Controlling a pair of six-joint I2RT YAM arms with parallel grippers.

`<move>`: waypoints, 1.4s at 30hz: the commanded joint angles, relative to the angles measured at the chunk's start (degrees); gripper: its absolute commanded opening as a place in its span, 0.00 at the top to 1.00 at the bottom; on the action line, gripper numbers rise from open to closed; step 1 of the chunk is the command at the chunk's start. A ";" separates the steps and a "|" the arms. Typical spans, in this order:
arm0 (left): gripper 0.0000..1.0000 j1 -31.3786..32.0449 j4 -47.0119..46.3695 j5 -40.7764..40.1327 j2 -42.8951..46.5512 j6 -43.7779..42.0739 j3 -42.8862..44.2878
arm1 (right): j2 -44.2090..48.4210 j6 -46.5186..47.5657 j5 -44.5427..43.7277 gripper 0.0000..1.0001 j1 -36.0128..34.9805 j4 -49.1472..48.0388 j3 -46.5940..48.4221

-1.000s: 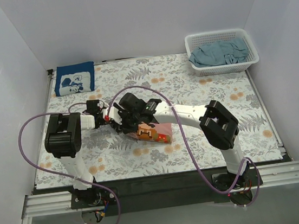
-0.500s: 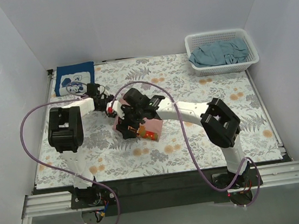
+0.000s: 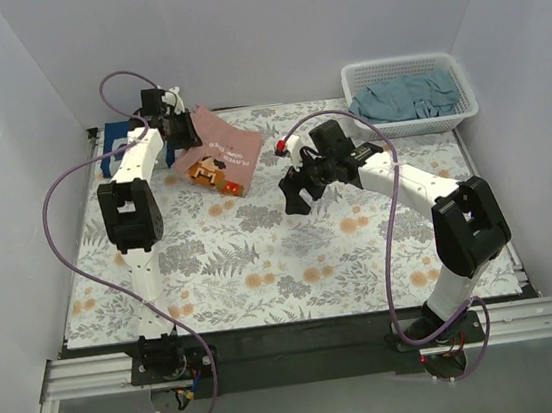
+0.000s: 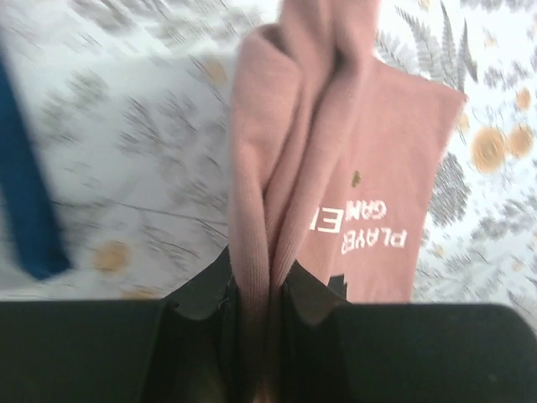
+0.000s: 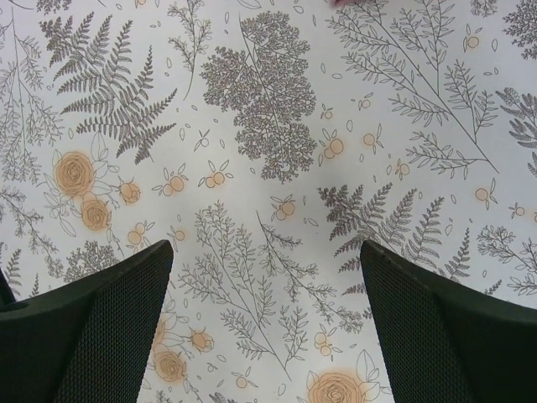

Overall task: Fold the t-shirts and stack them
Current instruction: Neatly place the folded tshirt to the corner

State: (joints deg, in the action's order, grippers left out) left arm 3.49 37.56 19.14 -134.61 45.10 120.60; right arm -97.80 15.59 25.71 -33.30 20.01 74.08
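The folded dusty-pink t-shirt (image 3: 225,158) with brown-orange print hangs tilted at the far left of the table. My left gripper (image 3: 182,129) is shut on its upper edge. In the left wrist view a bunched fold of the pink t-shirt (image 4: 352,168) is pinched between the jaws of the left gripper (image 4: 256,284). The folded navy t-shirt (image 3: 111,152) lies just left of it, mostly behind the left arm, and shows as a blue edge (image 4: 25,218). My right gripper (image 3: 294,190) stands open over bare cloth in mid-table, nothing between its fingers (image 5: 101,327). A grey-teal t-shirt (image 3: 404,98) lies crumpled in the basket.
The white lattice basket (image 3: 415,125) stands at the far right corner. The floral table cloth (image 3: 292,255) covers the table. White walls close in the left, back and right sides. Purple cables loop from both arms.
My left gripper closed on the pink t-shirt and carried it from mid-table to the far left, beside the navy one. My right gripper let go, opened wide and drew back right.
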 commanded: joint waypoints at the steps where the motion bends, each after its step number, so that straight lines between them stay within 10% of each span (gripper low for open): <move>1: 1.00 -1.99 -0.20 -4.71 0.40 -5.46 7.45 | 1.73 -0.04 2.49 0.02 0.78 1.35 -0.96; 42: 1.00 -6.30 -13.13 -9.90 13.14 -25.94 3.15 | -1.78 -1.01 5.93 0.02 1.22 2.31 0.36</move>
State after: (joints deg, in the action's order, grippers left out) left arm -2.85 26.87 9.58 -127.81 21.17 123.31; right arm -98.94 15.07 30.37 -32.27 21.34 72.31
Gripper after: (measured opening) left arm 0.135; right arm 0.984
